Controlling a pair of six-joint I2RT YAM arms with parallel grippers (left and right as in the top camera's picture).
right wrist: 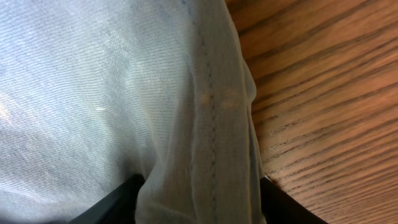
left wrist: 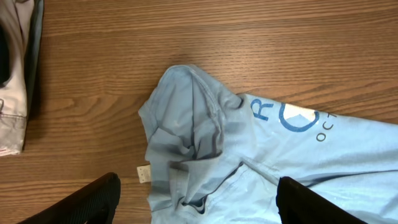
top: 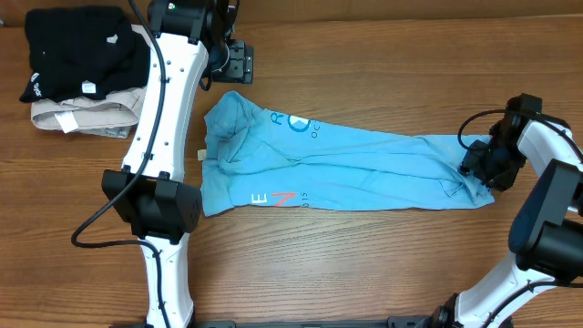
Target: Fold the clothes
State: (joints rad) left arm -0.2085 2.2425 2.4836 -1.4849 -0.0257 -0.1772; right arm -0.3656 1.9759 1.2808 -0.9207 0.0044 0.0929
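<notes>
Two grippers work opposite ends of a light blue T-shirt (top: 364, 164) lying flattened and stretched lengthwise on a wooden table (top: 364, 264). The left gripper (top: 239, 62) hangs over the collar end with its jaws spread wide and nothing between them. In the left wrist view its two dark fingers (left wrist: 93, 199) frame the rumpled neckline from above, clear of the cloth. A small white tag (left wrist: 144, 174) sticks out of the collar just inside one finger, and blue lettering with a ring logo (left wrist: 298, 118) runs away beneath the other. The right gripper (top: 475, 164) is down at the far hem end, its jaws drawn in on a raised fold of the stitched hem. In the right wrist view the fabric fills the gap and touches both dark fingers (right wrist: 115, 202), with bare wood just beside them. A red mark (top: 286, 197) in the print lies on the near edge of the shirt, between the two grippers. A black folded garment (top: 77, 50) sits on a beige one (top: 91, 114), off to the left gripper's left and well apart from the shirt.
</notes>
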